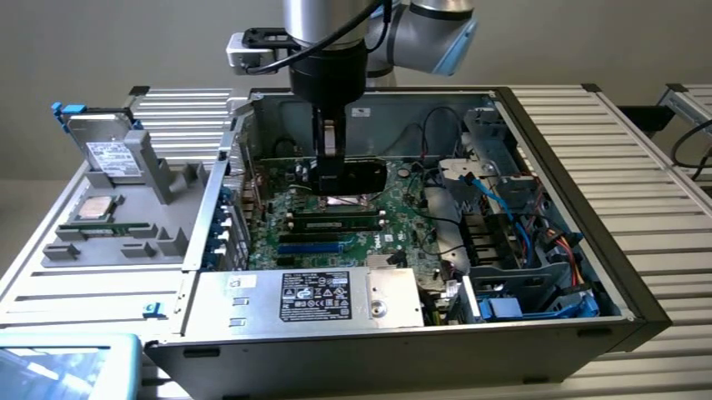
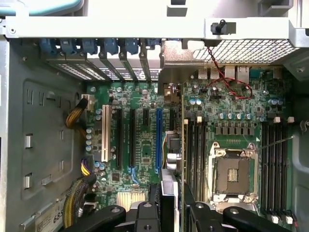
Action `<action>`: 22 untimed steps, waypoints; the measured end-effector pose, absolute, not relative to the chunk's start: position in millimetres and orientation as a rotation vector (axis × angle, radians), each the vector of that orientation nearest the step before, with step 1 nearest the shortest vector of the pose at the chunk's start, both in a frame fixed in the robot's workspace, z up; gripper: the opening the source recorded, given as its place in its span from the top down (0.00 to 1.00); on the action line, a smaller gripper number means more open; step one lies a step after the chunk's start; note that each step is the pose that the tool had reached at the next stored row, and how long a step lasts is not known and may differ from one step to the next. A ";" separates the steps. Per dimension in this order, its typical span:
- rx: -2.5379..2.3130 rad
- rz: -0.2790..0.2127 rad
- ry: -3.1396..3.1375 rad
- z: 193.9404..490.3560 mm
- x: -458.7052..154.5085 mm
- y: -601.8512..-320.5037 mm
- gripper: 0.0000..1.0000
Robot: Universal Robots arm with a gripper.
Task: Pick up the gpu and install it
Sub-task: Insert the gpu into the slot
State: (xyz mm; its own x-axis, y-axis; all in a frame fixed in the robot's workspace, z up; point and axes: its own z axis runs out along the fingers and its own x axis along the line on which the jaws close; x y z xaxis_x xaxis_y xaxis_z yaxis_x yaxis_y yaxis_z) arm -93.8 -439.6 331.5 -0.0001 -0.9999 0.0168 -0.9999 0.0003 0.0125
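My gripper [image 1: 330, 185] is abt half-closed, clamped on the gpu [image 1: 368, 177], which hangs just below me over the mobo [image 2: 145, 145]. Risk: card looks offset from the blue slot [image 2: 158, 140]. Pushing down misaligned could jam the edge connector or bend the bracket.

gpu [image 1: 368, 175] partly hidden behind gripper [image 1: 330, 188], arm [image 1: 333, 33] cut off at top edge, label [image 1: 313, 296] txt too small to read

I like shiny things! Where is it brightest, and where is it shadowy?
Wrist view: the white metal rail across the case glares brightest; the bare case wall beside the motherboard sits in shade. Exterior view: the silver power supply shines, while the gpu held in the gripper looks dark.
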 end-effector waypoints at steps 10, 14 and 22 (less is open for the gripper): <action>2.206 0.005 -2.207 329.2 -93.8 -439.7 0.72; 2.202 0.005 -2.211 325.9 -93.9 -439.5 0.72; 2.174 0.005 -2.239 320.8 -94.6 -437.2 0.72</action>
State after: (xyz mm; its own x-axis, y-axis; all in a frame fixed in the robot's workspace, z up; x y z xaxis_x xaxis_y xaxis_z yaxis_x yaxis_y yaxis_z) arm -94.6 -437.2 320.8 -0.0295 -0.9994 0.0176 -0.9995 0.0297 0.0124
